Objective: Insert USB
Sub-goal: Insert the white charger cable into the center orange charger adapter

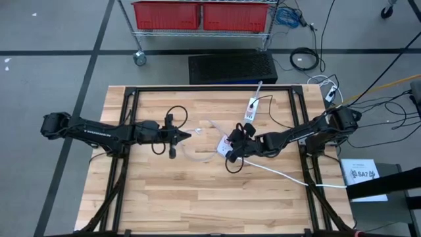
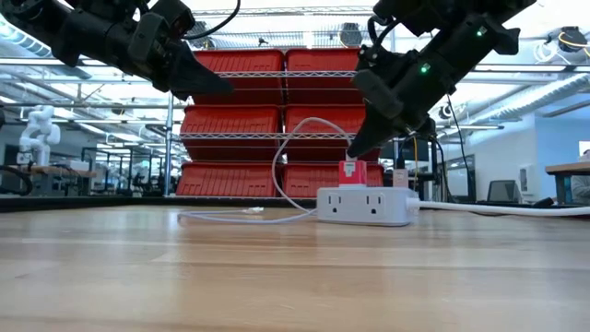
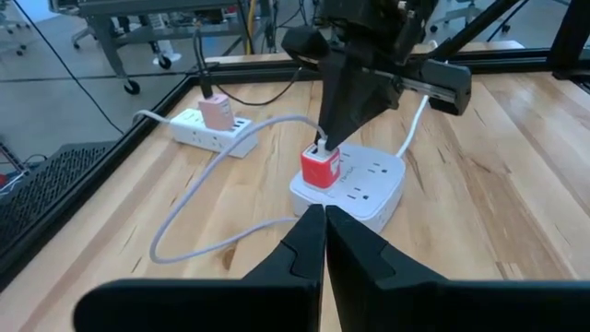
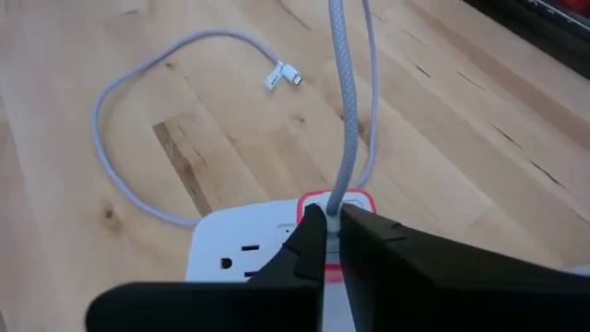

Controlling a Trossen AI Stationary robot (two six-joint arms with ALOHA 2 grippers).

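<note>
Right hand [image 2: 355,148] pinches the white USB cable [image 4: 346,120] directly above the red charger [image 3: 321,167] in the power strip [image 2: 364,205]; left hand [image 1: 187,136], closed and empty, hovers beside the strip.

A wooden table [image 1: 197,197] with a black frame [image 1: 125,131] stands on a grey floor [image 1: 52,66] marked with dark lines. Beyond its far edge lie a black mat [image 1: 231,68] and a wheeled wire rack [image 1: 139,39] holding red bins [image 1: 204,14], which also fill the background of the low view, with coiled cables [image 1: 304,59] near them on the floor. A white sheet [image 1: 360,178] lies on a dark grey raised surface beside the table's right edge, and a small white robot figure [image 2: 37,129] stands far back in the room.
</note>
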